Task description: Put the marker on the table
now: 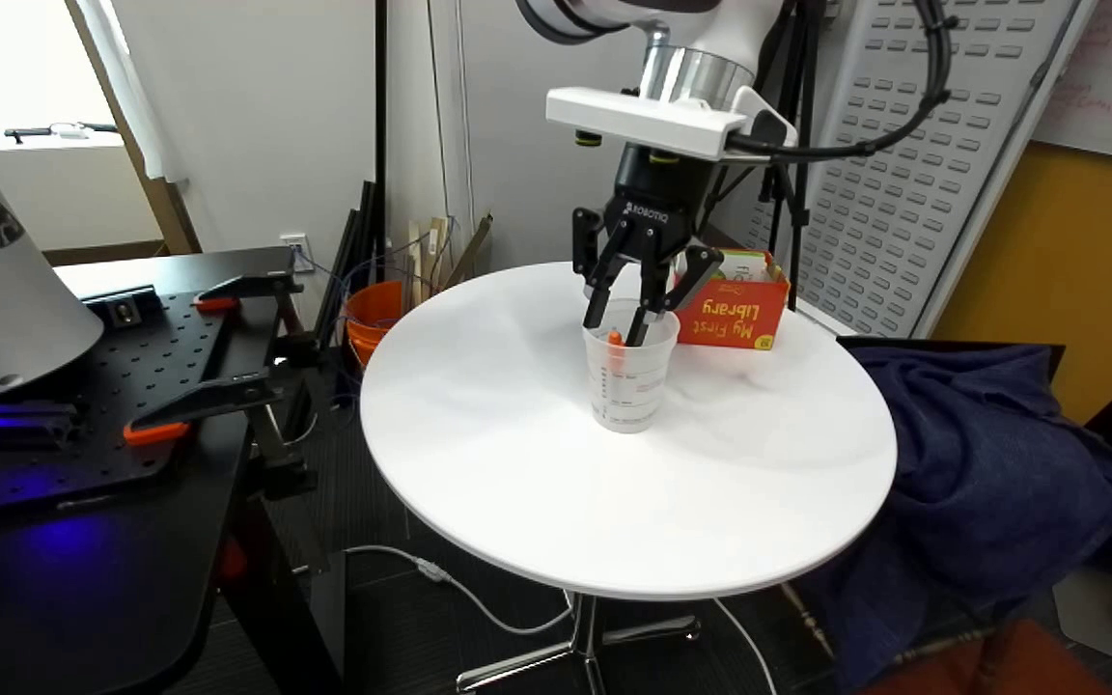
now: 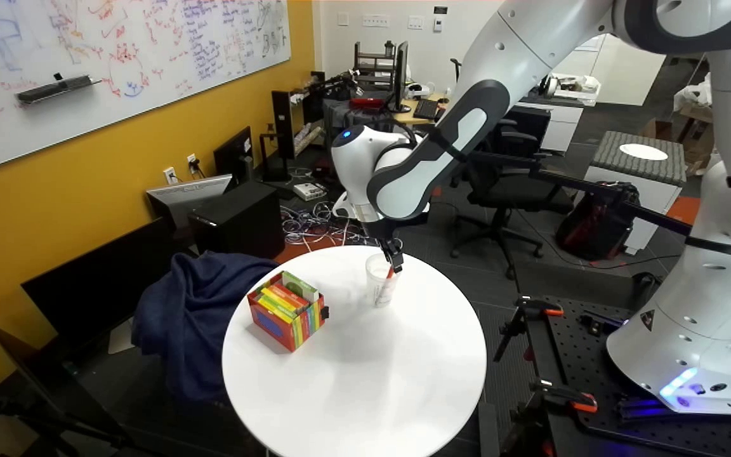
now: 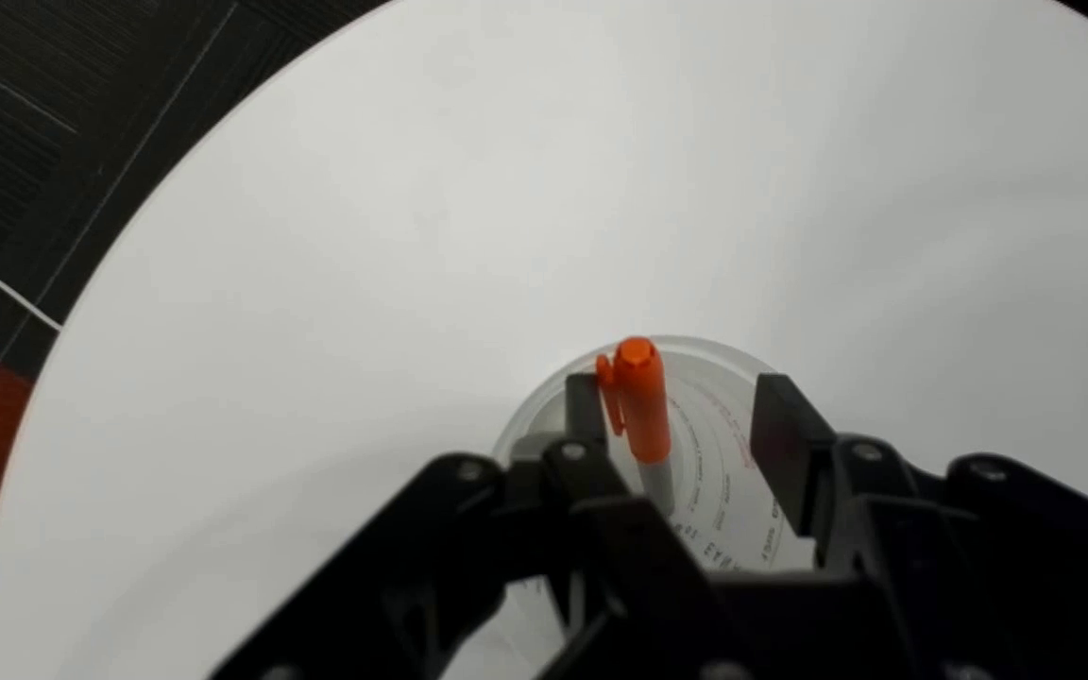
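Well, slim marker (image 3: 645,416): orange on top, greyish below.

The cup (image 1: 628,391) stands on the table (image 1: 479,463), the marker (image 1: 616,339) in it; in an exterior view, the box (image 1: 730,314) sits behind, to the right.

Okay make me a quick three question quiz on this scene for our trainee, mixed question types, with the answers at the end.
1. Multiple choice. The marker is in: A) the orange bucket; B) the clear cup; C) the backpack.
2. True or false? The gripper is shut tight.
3. Short answer. In an exterior view, which words show upside down on the red box that stands on the table?

Key:
1. B
2. False; the wrist view shows the gripper open.
3. My First Library
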Motion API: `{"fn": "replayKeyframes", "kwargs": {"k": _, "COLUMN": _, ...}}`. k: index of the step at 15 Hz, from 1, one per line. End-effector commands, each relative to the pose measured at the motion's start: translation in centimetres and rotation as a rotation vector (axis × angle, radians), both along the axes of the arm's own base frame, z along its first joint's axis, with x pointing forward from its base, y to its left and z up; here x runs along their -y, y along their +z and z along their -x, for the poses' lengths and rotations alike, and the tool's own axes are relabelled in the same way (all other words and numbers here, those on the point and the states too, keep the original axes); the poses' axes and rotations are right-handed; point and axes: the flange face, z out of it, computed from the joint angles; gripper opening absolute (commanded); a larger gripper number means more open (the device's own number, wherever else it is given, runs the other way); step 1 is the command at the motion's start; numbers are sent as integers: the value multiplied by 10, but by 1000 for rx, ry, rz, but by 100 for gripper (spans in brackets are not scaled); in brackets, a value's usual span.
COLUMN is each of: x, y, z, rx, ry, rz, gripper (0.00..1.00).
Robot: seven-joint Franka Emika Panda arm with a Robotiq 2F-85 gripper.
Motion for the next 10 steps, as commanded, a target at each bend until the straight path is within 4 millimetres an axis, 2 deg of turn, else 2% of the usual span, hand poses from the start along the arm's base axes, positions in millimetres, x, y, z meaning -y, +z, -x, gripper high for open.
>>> {"fn": "replayKeyframes", "kwargs": {"k": 1, "x": 5, "y": 2, "z": -7, "rx": -21, "ry": -47, "rz": 21, "gripper": 45}}
{"fn": "replayKeyframes", "kwargs": {"k": 3, "x": 6, "y": 3, "z": -8, "rx": -22, "ry": -53, "rz": 25, "gripper": 42}}
{"fn": "replayKeyframes", "kwargs": {"k": 5, "x": 8, "y": 3, "z": -8, "rx": -22, "ry": -63, "rz": 31, "gripper": 20}}
{"fn": "replayKeyframes", "kwargs": {"k": 6, "x": 8, "y": 3, "z": -9, "rx": -21, "ry": -69, "rz": 33, "gripper": 14}}
{"fn": "replayKeyframes", "kwargs": {"k": 8, "x": 9, "y": 3, "z": -9, "rx": -23, "ry": -73, "rz": 35, "gripper": 7}}
{"fn": "replayKeyframes", "kwargs": {"k": 9, "x": 10, "y": 3, "z": -9, "rx": -24, "ry": -74, "rz": 36, "gripper": 10}}
{"fn": "replayKeyframes", "kwargs": {"k": 10, "x": 10, "y": 4, "z": -9, "rx": -25, "ry": -75, "rz": 37, "gripper": 8}}
